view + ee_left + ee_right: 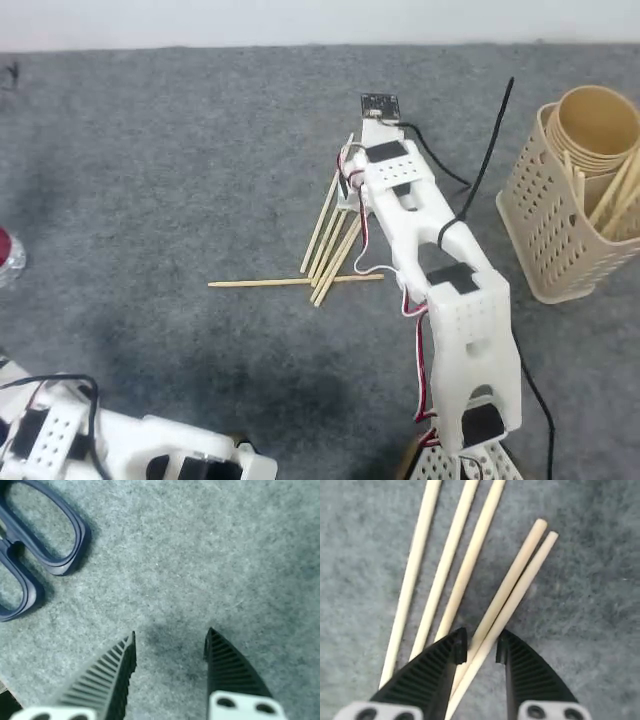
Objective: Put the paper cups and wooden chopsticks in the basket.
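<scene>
Several wooden chopsticks [330, 235] lie fanned on the grey mat, one more lying crosswise [290, 282]. My right gripper [481, 647] is down at their far ends, its jaws closed in on a pair of chopsticks [520, 580] that rest side by side on the mat. Three more chopsticks [452, 565] lie just beside the pair. The beige basket [545, 230] stands at the right with stacked paper cups [598, 122] and a few chopsticks [618, 190] inside. My left gripper [170, 640] hangs open over bare mat at the near left.
Dark blue scissors handles [35, 555] lie on the mat beyond the left gripper. A red-topped object [6, 255] sits at the left edge. A black cable [490, 140] runs from the right arm [440, 270] toward the back.
</scene>
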`<state>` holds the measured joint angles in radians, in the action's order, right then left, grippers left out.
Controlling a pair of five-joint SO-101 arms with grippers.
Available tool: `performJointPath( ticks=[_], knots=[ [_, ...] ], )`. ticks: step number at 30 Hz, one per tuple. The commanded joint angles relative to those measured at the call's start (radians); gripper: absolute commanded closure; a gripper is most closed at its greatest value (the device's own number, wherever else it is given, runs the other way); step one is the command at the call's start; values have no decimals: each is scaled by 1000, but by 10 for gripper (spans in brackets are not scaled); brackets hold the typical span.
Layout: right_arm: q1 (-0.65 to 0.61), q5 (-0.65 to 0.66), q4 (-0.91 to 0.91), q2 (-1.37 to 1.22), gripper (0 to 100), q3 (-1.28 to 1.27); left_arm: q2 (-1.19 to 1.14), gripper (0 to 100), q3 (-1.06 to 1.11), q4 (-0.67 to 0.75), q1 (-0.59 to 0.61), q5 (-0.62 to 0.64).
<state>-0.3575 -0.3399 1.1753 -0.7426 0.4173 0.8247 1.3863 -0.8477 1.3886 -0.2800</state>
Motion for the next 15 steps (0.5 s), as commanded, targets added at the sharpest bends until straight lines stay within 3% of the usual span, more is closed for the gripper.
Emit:
performJointPath(
  ticks=[1,15],
  knots=[
    [33,17,154,-90,898,227,21,782,-7,18,-9,-12],
    [45,18,469,-196,960,710,21,782,-7,18,-9,-12]
  ],
)
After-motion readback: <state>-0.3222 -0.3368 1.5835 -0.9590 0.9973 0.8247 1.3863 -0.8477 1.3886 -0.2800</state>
